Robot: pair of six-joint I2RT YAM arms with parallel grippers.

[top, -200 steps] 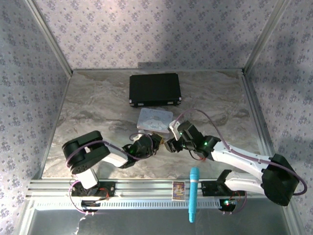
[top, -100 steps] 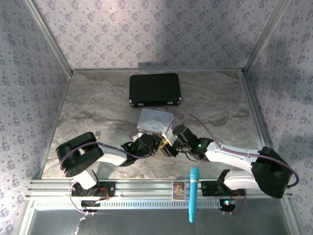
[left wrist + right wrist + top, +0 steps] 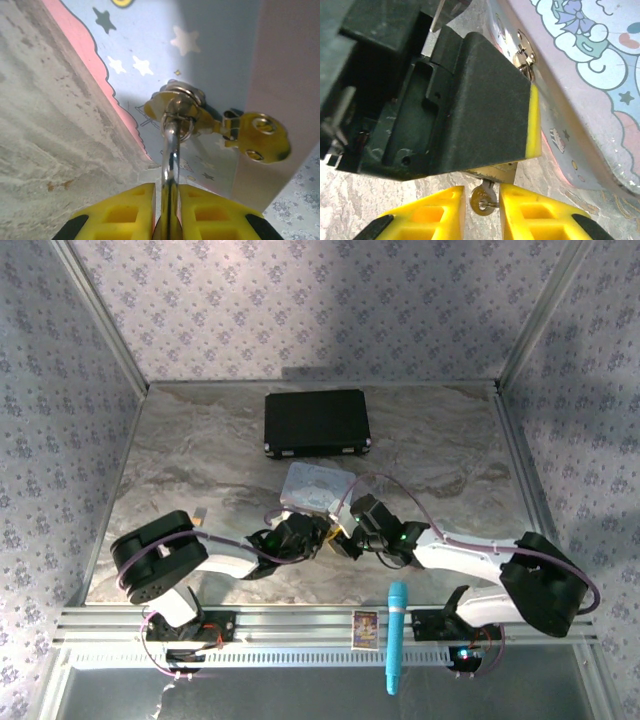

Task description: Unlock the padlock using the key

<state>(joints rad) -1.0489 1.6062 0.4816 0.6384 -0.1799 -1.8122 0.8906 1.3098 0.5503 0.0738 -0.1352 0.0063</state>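
Close against the front wall of the pastel tin [image 3: 318,485], the two hands meet nose to nose on the marble table [image 3: 200,460]. The left hand [image 3: 168,191] is clenched: in its wrist view its yellow fingers [image 3: 125,212] press from both sides on the padlock's body, below the thin silvery shackle [image 3: 170,150], which rises from between them and passes through the small metal ring on the tin's wall. Beside that ring a brass hasp plate [image 3: 260,137] hangs off the lid edge.

From the right wrist view, the left hand's black finger with its yellow pad covers most of the padlock [image 3: 492,174], of which a strip of brass body shows just under that finger. The key [image 3: 482,204] sticks out of the bottom of that body, its round silvery head with a hole pointing towards the camera. The right hand [image 3: 482,195] has one yellow finger on either side of the key's head, very near it; whether the pads already pinch it or stand a hair clear cannot be told.

Farther back on the table lies a closed black case [image 3: 317,423], well apart from the tin. A blue tube [image 3: 397,635] rests on the rail between the arm bases.
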